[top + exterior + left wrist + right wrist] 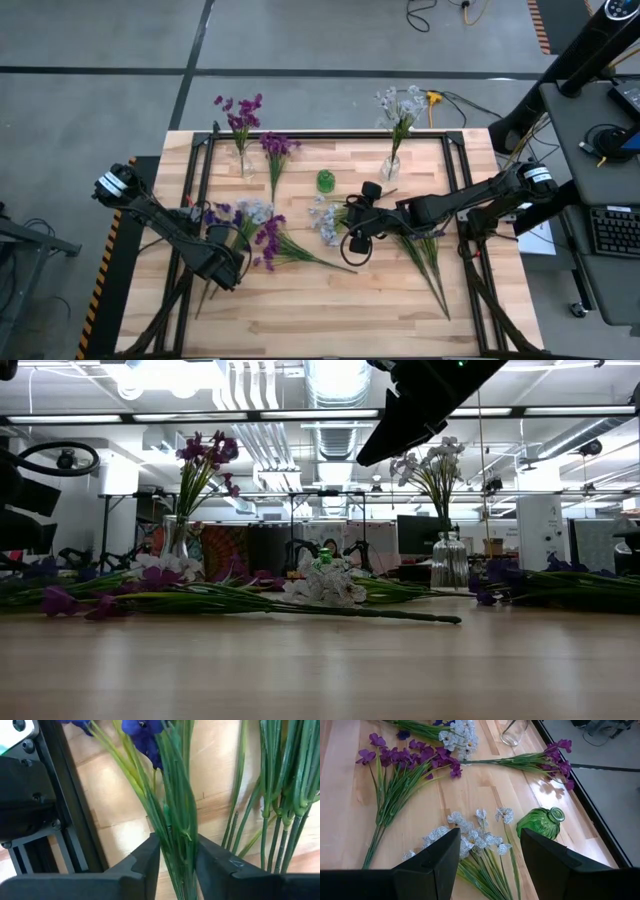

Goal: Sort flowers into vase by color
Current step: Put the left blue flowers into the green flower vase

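Left wrist view: the left end effector (177, 857) is seen gripping blue flower stems (175, 815) low on the surface (330, 300)'s left side. Step: pickup. Next: lift required. Right end effector (490, 862) held open over white flowers (470, 837).

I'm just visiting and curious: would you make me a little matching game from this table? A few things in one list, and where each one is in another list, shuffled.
Things:
1. blue-violet sprig
2. green vase
3. white-blue sprig
4. upright magenta sprig

Places:
A. lying on the table in front of the right gripper, whose fingers stand open
B. standing in a clear vase at the far left of the table
C. stems between the fingers of the left gripper
D. near the table's middle, holding no flowers

Pairs: 1-C, 2-D, 3-A, 4-B
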Available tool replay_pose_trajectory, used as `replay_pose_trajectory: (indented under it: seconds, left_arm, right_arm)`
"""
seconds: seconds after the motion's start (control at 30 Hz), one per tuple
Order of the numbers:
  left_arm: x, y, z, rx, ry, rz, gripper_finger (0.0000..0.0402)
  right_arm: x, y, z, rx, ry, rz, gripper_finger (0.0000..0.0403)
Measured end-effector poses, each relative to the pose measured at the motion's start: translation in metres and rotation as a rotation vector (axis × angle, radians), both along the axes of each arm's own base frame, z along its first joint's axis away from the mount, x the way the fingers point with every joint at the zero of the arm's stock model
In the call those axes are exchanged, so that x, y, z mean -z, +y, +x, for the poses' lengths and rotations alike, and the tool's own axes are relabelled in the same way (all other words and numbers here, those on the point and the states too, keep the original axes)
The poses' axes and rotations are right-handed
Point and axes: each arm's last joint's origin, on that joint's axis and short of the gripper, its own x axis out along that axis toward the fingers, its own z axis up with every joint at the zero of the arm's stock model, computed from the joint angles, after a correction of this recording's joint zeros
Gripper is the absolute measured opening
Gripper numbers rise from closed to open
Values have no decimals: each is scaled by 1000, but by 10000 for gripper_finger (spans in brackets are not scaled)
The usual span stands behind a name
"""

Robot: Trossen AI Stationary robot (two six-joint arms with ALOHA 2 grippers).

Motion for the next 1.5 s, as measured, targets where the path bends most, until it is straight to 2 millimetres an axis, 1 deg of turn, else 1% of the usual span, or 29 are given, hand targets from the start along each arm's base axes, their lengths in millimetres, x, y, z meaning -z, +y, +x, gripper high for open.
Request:
replay_pose_trajectory:
  seconds: [0.2,0.33,0.5,0.67,0.77,0.9,1.03,1.2,1.27,1.4,1.5]
  left_arm:
    - [-1,0,0,11,0,-4,53]
    - [-6,-2,3,20,-8,-11,38]
    - [-21,-6,8,53,-15,13,36]
    - [-36,-12,20,139,-99,50,36]
    - [-46,-13,21,151,-86,70,36]
    - [-64,-12,21,148,-40,116,36]
    - [-84,-18,27,222,-78,136,36]
    - [-108,-16,25,225,-26,173,36]
    - [-113,-16,25,225,-23,175,36]
    - [-114,-17,25,239,-19,164,36]
    - [-113,-18,25,224,2,134,36]
  right_arm:
    - [0,0,0,0,0,0,201]
    - [0,0,0,1,0,0,201]
    - [0,0,0,0,1,-1,201]
    - [0,0,0,-1,2,-2,201]
    - [0,0,0,-1,2,-2,201]
    - [0,0,0,-1,2,-3,201]
    - [0,0,0,-1,3,-3,201]
    - [0,0,0,-1,3,-3,201]
    - [0,0,0,-1,2,-2,201]
    - [2,0,-1,0,13,-4,201]
    - [2,-1,-6,7,64,-6,201]
